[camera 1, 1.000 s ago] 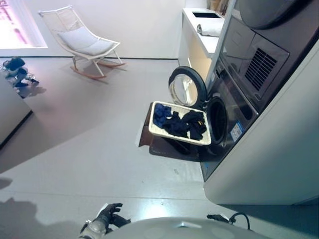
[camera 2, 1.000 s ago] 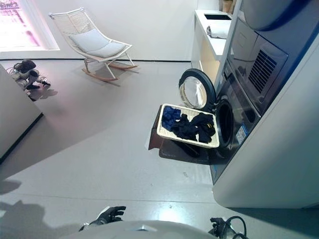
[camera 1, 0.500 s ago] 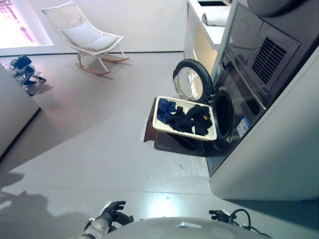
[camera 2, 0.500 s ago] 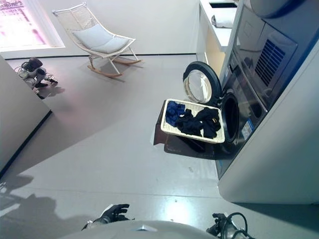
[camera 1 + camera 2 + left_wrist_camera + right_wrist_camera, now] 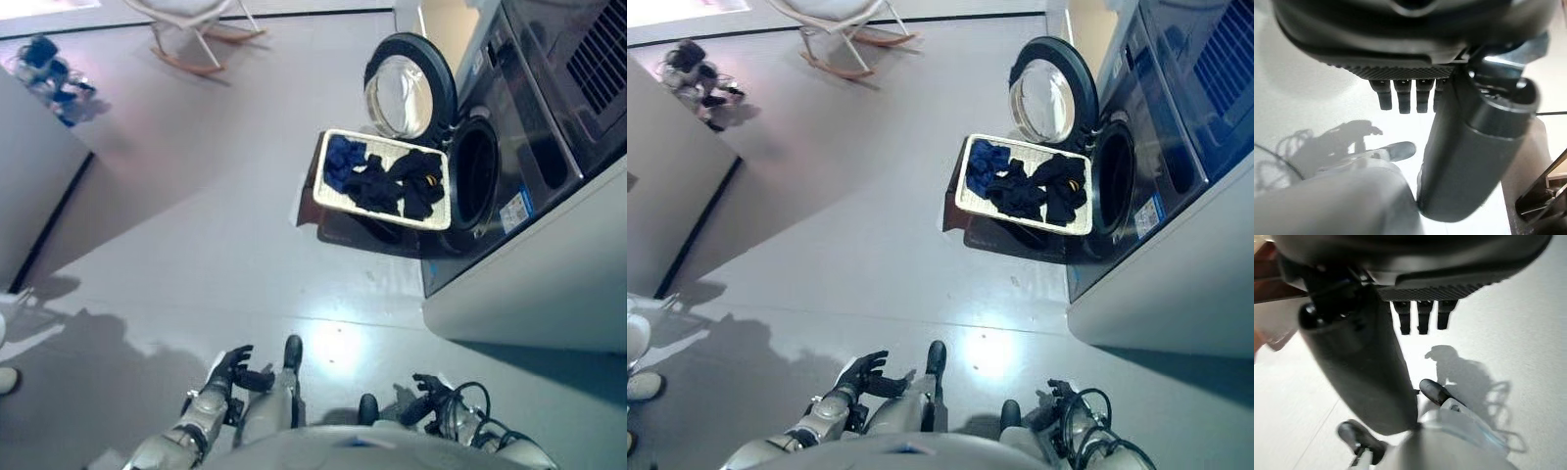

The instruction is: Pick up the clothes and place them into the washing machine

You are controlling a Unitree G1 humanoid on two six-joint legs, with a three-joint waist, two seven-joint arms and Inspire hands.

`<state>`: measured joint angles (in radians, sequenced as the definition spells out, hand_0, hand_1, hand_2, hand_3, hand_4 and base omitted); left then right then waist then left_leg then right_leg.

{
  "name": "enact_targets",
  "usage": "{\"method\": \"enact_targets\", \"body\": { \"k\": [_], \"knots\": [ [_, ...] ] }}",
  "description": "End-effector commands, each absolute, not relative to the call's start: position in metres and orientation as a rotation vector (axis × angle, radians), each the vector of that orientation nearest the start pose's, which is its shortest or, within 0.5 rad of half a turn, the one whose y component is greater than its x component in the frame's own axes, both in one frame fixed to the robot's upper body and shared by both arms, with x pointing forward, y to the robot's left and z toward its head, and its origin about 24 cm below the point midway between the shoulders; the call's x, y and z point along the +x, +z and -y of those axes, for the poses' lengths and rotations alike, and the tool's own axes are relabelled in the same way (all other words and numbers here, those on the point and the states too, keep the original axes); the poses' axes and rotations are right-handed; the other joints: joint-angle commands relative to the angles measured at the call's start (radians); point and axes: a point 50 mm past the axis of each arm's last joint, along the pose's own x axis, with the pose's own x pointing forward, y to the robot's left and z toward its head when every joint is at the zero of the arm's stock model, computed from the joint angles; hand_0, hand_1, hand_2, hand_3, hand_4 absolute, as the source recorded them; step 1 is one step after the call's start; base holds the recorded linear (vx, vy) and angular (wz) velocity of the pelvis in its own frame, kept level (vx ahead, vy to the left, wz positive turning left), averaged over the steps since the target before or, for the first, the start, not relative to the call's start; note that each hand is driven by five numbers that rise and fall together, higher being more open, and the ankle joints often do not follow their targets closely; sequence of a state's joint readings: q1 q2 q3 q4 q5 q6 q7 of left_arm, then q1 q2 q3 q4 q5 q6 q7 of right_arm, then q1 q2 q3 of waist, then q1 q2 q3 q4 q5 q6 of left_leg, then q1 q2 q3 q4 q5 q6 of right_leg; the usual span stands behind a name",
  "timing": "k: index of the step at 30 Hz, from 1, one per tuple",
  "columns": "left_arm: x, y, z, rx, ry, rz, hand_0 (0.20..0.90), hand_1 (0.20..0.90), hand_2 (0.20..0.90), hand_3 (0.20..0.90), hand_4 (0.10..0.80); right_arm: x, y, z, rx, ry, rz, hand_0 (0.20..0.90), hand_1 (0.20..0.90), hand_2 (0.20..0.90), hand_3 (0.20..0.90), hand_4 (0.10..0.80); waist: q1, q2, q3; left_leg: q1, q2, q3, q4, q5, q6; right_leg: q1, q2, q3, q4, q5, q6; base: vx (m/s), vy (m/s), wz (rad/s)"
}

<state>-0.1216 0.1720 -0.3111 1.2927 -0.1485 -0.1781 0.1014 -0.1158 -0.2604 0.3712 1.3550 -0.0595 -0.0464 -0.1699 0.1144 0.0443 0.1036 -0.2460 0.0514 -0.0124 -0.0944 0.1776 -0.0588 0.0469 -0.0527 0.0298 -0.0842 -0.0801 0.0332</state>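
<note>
A shallow wicker basket (image 5: 372, 211) holds dark and blue clothes (image 5: 392, 181) and rests on a low dark brown box (image 5: 358, 232) in front of the washing machine (image 5: 529, 147). The machine's round door (image 5: 409, 86) stands open beside the dark drum opening (image 5: 477, 184). My left hand (image 5: 231, 370) hangs well above the floor, far from the basket, with its fingers relaxed and empty; it also shows in the left wrist view (image 5: 1400, 29). My right hand (image 5: 427, 392) hangs on the other side, relaxed and empty, as the right wrist view (image 5: 1420, 264) shows.
A white rocking chair (image 5: 201, 24) stands at the far end of the grey floor. A small dark object (image 5: 49, 67) lies at the far left. A grey wall or counter (image 5: 29, 186) runs along the left. Open floor lies between me and the basket.
The whole picture has shifted up and closer, so the camera has moved. Both hands show more fully now. The basket and clothes have not moved.
</note>
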Motion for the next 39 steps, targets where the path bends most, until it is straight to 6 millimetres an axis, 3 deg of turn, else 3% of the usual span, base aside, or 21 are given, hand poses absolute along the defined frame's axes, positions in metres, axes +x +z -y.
{"method": "enact_targets", "body": {
  "k": [1, 4, 5, 6, 8, 13, 17, 18, 26, 33, 34, 35, 39],
  "knots": [
    [0.096, -0.162, -0.223, 0.383, 0.041, -1.128, 0.9, 0.9, 0.9, 0.9, 0.8, 0.11, -0.16, 0.219, -0.618, 0.086, -1.143, 0.9, 0.9, 0.9, 0.9, 0.8, 0.014, -0.067, -0.051, -0.125, -0.039, 0.01, 0.069, 0.037, 0.036, 0.097, 0.014, -0.038, 0.162, -0.078, 0.046, 0.416, 0.179, -0.98],
    [0.11, -0.156, -0.228, 0.394, 0.039, -1.063, 0.9, 0.9, 0.9, 0.9, 0.8, 0.112, -0.161, 0.214, -0.61, 0.122, -1.129, 0.9, 0.9, 0.9, 0.9, 0.8, 0.012, -0.094, -0.08, -0.127, -0.076, 0.039, 0.107, 0.015, 0.051, 0.079, -0.011, -0.028, 0.163, 0.056, 0.075, 0.276, 0.135, -0.3],
    [0.11, -0.156, -0.228, 0.394, 0.039, -1.063, 0.9, 0.9, 0.9, 0.9, 0.8, 0.112, -0.161, 0.214, -0.61, 0.122, -1.129, 0.9, 0.9, 0.9, 0.9, 0.8, 0.013, -0.095, -0.081, -0.129, -0.076, 0.04, 0.109, 0.014, 0.051, 0.078, -0.011, -0.027, 0.162, 0.056, 0.076, 0.306, 0.139, 0.05],
    [0.117, -0.153, -0.229, 0.403, 0.031, -1.033, 0.9, 0.9, 0.9, 0.9, 0.8, 0.114, -0.16, 0.214, -0.59, 0.118, -1.118, 0.9, 0.9, 0.9, 0.9, 0.8, 0.014, -0.11, -0.105, -0.132, -0.101, 0.046, 0.121, -0.006, 0.062, 0.083, -0.029, -0.015, 0.148, 0.115, 0.086, 0.296, 0.13, 0.08],
    [0.124, -0.151, -0.228, 0.416, 0.012, -1.01, 0.9, 0.9, 0.9, 0.9, 0.8, 0.118, -0.159, 0.214, -0.566, 0.11, -1.106, 0.9, 0.9, 0.9, 0.9, 0.8, 0.012, -0.122, -0.126, -0.125, -0.123, 0.045, 0.123, -0.033, 0.078, 0.079, -0.033, 0.012, 0.158, 0.155, 0.091, 0.34, 0.16, 0.08],
    [0.125, -0.152, -0.222, 0.433, -0.054, -1.009, 0.9, 0.9, 0.9, 0.9, 0.8, 0.113, -0.159, 0.219, -0.57, 0.106, -1.132, 0.9, 0.9, 0.9, 0.9, 0.8, -0.005, -0.131, -0.134, -0.097, -0.179, 0.048, 0.138, -0.082, 0.105, 0.065, -0.046, 0.058, 0.235, 0.35, 0.118, 0.214, 0.121, 0.19],
    [0.121, -0.154, -0.221, 0.418, -0.06, -1.025, 0.9, 0.9, 0.9, 0.9, 0.8, 0.107, -0.161, 0.22, -0.562, 0.105, -1.15, 0.9, 0.9, 0.9, 0.9, 0.8, -0.006, -0.131, -0.151, -0.066, -0.205, 0.042, 0.14, -0.105, 0.113, 0.079, -0.035, 0.105, 0.226, 0.404, 0.13, 0.211, 0.054, 0.12],
    [0.115, -0.155, -0.222, 0.411, -0.064, -1.045, 0.9, 0.9, 0.9, 0.9, 0.8, 0.105, -0.161, 0.222, -0.56, 0.104, -1.16, 0.9, 0.9, 0.9, 0.9, 0.8, 0.0, -0.139, -0.163, -0.054, -0.217, 0.036, 0.131, -0.112, 0.114, 0.09, -0.035, 0.122, 0.212, 0.445, 0.135, 0.171, 0.013, 0.02],
    [0.1, -0.161, -0.22, 0.403, -0.106, -1.108, 0.9, 0.9, 0.9, 0.9, 0.8, 0.095, -0.163, 0.224, -0.549, 0.113, -1.194, 0.9, 0.9, 0.9, 0.9, 0.8, 0.003, -0.133, -0.191, -0.036, -0.218, 0.03, 0.12, -0.128, 0.111, 0.102, -0.05, 0.119, 0.186, 0.47, 0.15, 0.078, 0.011, -0.03],
    [0.101, -0.16, -0.22, 0.399, -0.107, -1.106, 0.9, 0.9, 0.9, 0.9, 0.8, 0.089, -0.164, 0.226, -0.556, 0.115, -1.216, 0.9, 0.9, 0.9, 0.9, 0.8, -0.006, -0.123, -0.195, -0.031, -0.217, 0.026, 0.124, -0.13, 0.109, 0.096, -0.048, 0.115, 0.201, 0.447, 0.148, -0.007, 0.009, -0.03],
    [0.095, -0.163, -0.215, 0.418, -0.168, -1.14, 0.9, 0.9, 0.9, 0.9, 0.8, 0.141, -0.151, 0.227, -0.591, 0.094, -1.134, 0.9, 0.9, 0.9, 0.9, 0.8, 0.023, -0.13, -0.205, -0.027, -0.225, 0.017, 0.122, -0.13, 0.11, 0.113, -0.048, 0.104, 0.193, 0.453, 0.147, 0.048, 0.003, -0.01],
    [0.093, -0.163, -0.216, 0.397, -0.142, -1.142, 0.9, 0.9, 0.9, 0.9, 0.8, 0.1, -0.161, 0.23, -0.559, 0.104, -1.212, 0.9, 0.9, 0.9, 0.9, 0.8, 0.019, -0.13, -0.214, -0.02, -0.226, 0.018, 0.115, -0.131, 0.11, 0.113, -0.05, 0.102, 0.189, 0.454, 0.151, 0.044, -0.006, 0.03],
    [0.088, -0.164, -0.22, 0.396, -0.133, -1.162, 0.9, 0.9, 0.9, 0.9, 0.8, 0.091, -0.163, 0.234, -0.554, 0.088, -1.232, 0.9, 0.9, 0.9, 0.9, 0.8, 0.014, -0.134, -0.216, -0.014, -0.223, 0.02, 0.107, -0.127, 0.107, 0.118, -0.053, 0.103, 0.182, 0.46, 0.155, -0.024, -0.016, 0.19]
  ]
}}
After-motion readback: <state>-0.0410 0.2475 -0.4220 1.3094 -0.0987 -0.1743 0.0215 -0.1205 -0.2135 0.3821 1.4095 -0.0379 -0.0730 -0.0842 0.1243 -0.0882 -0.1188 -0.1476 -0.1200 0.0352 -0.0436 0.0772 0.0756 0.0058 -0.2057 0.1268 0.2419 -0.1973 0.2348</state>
